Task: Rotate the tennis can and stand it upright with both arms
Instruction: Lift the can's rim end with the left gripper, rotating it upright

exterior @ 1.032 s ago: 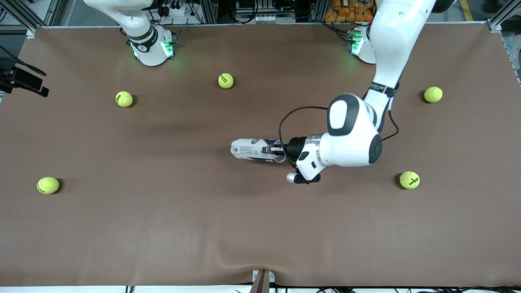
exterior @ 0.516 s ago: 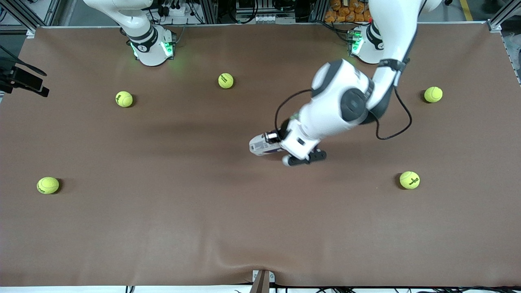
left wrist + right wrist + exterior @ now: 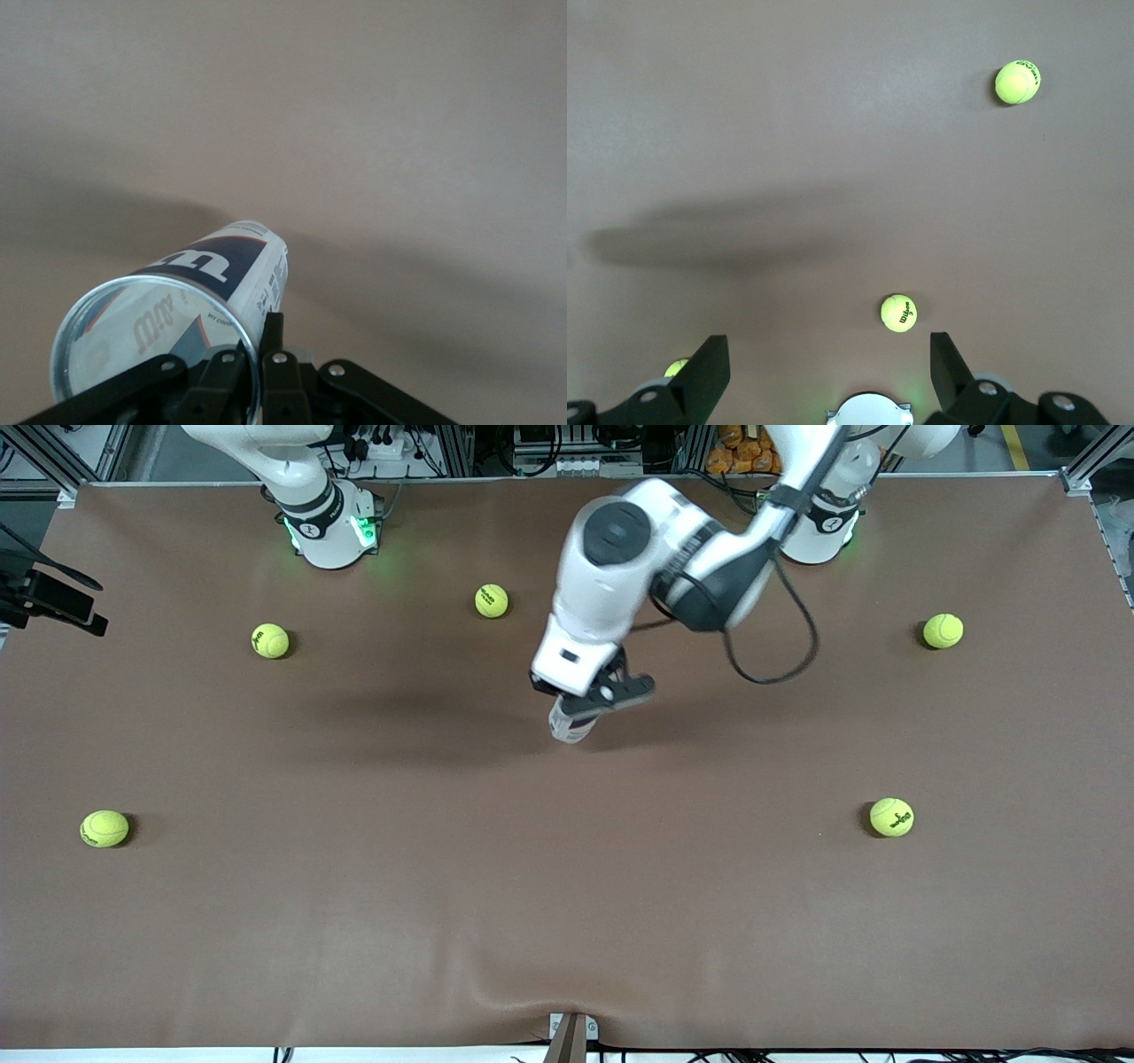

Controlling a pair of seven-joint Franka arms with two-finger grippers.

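The tennis can (image 3: 568, 725) hangs steeply tilted, almost on end, under my left gripper (image 3: 582, 708) over the middle of the table. In the left wrist view the can (image 3: 190, 292) points away toward the brown mat, its white-and-navy label and clear open end in sight. My left gripper (image 3: 257, 347) is shut on the can's rim, one finger inside and one outside. I cannot tell whether the lower end touches the mat. My right gripper (image 3: 830, 376) is open and empty, high above the table near its own base, and waits.
Several yellow-green tennis balls lie scattered on the mat: one (image 3: 492, 600) between the bases, one (image 3: 269, 640) and one (image 3: 104, 828) toward the right arm's end, one (image 3: 943, 631) and one (image 3: 891, 817) toward the left arm's end. A light grey bracket (image 3: 571, 1036) sits at the table's near edge.
My left arm has swung up and toward the bases, turning the can from lying flat to nearly on end. The can's free end has swept toward the left arm's end. The right arm is still.
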